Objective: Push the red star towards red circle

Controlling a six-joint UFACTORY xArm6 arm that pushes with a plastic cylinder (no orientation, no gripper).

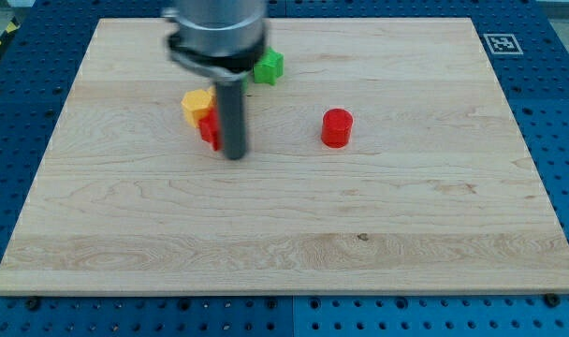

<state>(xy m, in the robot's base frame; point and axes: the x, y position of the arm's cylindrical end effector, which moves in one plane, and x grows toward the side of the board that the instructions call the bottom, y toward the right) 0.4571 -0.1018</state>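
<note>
The arm ends in a straight dark rod with no jaws or fingers, so there is nothing to spread, press together or pinch. My tip (234,155) rests on the wooden board (284,234), in the upper-left part of the view.

**Red star.** The red star (209,129) sits immediately to the view's left of the rod, just above tip level. It appears to touch the rod or lie just beside it; actual contact cannot be confirmed. The rod covers the star's right portion, so only a narrow red strip shows. Its pointing direction and long axis cannot be determined from the visible part.

**Red circle.** The red circle (337,127) is a short upright cylinder. It stands to the view's right of my tip, slightly toward the view's top, and well apart from it. The rod lies between the star and the circle.

**Other blocks.**
- The yellow block (197,103) lies up and to the left of my tip, touching the upper-left of the red star. Its shape looks roughly hexagonal.
- The green block (269,66) lies above and slightly right of my tip, near the arm's grey housing (216,33). Its outline appears star-like.

The board rests on a blue perforated table (22,112).
</note>
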